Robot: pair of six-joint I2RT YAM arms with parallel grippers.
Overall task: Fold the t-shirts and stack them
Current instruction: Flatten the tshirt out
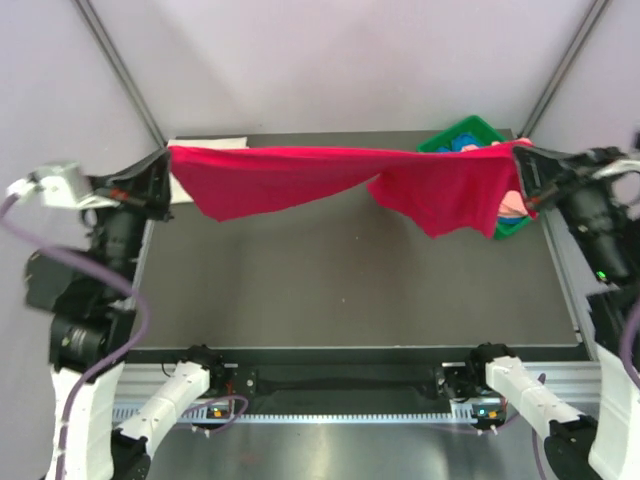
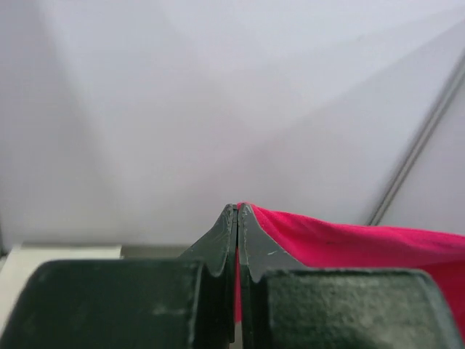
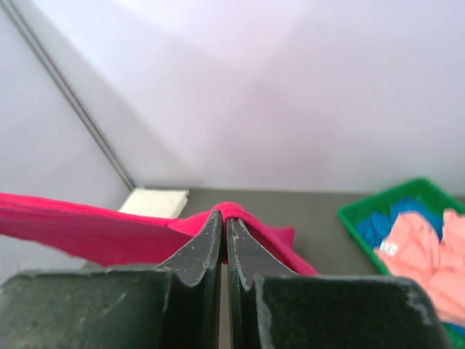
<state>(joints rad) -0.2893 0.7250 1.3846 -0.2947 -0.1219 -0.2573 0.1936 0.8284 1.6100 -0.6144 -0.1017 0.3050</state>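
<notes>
The tabletop shows open dark surface from its near edge up through the middle. The green bin sits at the far right corner (pink shirt and blue shirt inside), and the white folded t-shirt at the far left. Over the far edge the crimson-red t-shirt hangs stretched. The left claw is pinched tight on one end and the right claw on the other.

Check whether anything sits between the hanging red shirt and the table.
Nothing visible on the table beneath the crimson t-shirt. Green bin sits at the far right corner by its right end; white folded shirt at far left.
</notes>
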